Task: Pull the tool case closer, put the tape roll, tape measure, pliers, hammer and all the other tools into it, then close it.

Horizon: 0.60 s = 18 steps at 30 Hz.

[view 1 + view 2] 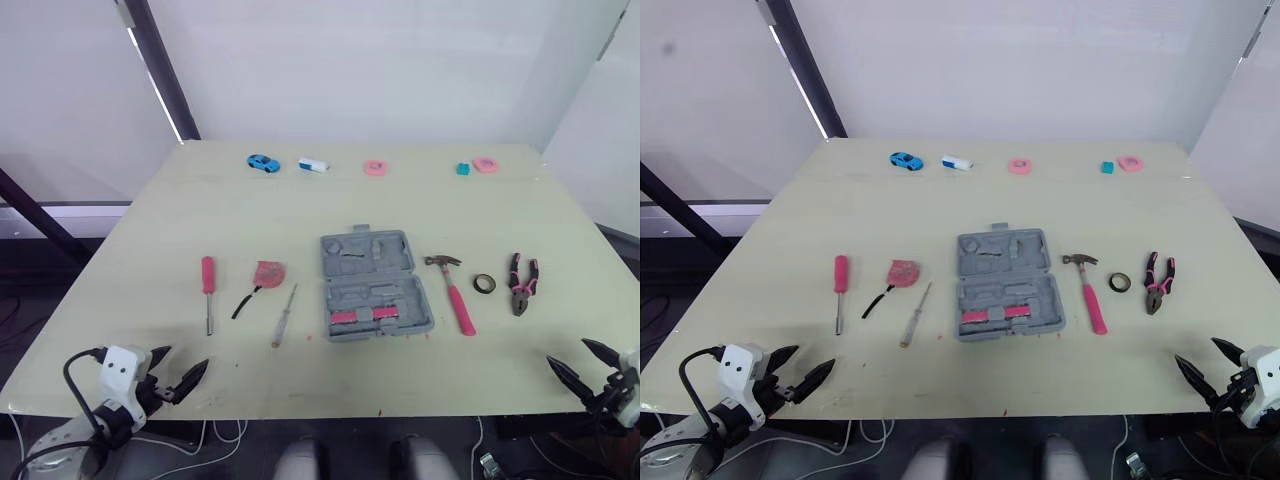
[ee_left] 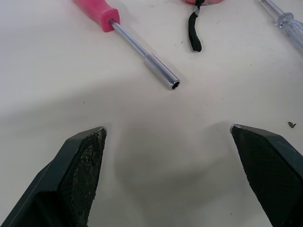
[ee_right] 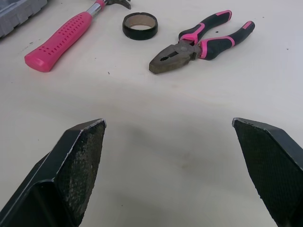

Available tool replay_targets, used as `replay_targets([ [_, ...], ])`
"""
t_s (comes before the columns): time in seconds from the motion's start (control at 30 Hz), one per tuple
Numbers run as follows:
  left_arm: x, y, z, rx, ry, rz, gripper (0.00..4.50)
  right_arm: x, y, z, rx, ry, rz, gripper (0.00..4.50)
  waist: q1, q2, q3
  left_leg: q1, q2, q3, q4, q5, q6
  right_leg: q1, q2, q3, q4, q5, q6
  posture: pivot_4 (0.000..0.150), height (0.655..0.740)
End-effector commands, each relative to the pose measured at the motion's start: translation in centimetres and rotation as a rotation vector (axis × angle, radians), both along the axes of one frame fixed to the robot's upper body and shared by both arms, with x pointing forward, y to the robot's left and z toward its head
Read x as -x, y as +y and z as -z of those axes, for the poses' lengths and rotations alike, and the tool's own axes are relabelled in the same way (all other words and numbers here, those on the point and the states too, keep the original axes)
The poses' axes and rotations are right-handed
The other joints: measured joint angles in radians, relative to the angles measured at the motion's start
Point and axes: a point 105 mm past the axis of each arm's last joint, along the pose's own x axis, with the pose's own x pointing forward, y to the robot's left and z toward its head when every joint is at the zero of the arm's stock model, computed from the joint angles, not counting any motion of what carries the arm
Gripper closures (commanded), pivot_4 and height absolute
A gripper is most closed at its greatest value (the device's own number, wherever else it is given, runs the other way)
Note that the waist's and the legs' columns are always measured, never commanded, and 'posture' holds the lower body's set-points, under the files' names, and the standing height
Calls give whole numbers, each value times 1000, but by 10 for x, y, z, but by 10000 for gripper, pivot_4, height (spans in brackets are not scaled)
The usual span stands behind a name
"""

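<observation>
The tool case point(image 1: 367, 286) lies open and flat in the middle of the tabletop point(image 1: 300, 210). Only a pink tool is in it yet.

Just right of the case is the hammer point(image 1: 455, 290). Past the hammer comes the tape roll point(image 1: 485, 284), and then the pliers point(image 1: 522, 283). Left of the case lies a thin screwdriver point(image 1: 285, 315). Further left is the pink tape measure point(image 1: 269, 272) with its black strap, and then a pink-handled driver point(image 1: 207, 290).

Both pincers are wide open and hold nothing. The left pincer point(image 1: 182, 365) sits low at the near edge, well apart from the case on its left side. The right pincer point(image 1: 570, 355) sits at the near edge too, well apart from the case on its right side.

The first job looks like pulling the case closer. To do it well, a pincer should reach to the near rim of the case and grip it there. Then it should pull slow and straight toward the robot. The hammer and the thin screwdriver are near the sides of the case, so a crooked pull could bump them. Keeping the case flat on the tabletop should stop the open lid from flopping shut.
</observation>
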Motion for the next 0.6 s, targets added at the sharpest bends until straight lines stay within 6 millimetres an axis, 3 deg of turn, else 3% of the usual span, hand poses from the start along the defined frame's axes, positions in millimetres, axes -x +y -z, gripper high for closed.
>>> replay_targets([
  [0.03,-1,5,-8,-15,-28,2,403,-3,-5,-16,17,-62,14,0,0,0,0,0,0,0,0,0,0,0,0,0,0,0,0,1500,7400],
  [0.47,-3,4,-6,14,-47,16,403,1,-4,-16,22,-51,13,0,1,0,0,0,0,0,0,0,0,0,0,0,0,0,0,1500,7400],
  [0.6,-6,-5,-6,30,-38,57,403,-5,1,-27,44,-74,-29,0,0,0,0,0,0,0,0,0,0,0,0,0,0,0,0,1500,7400],
])
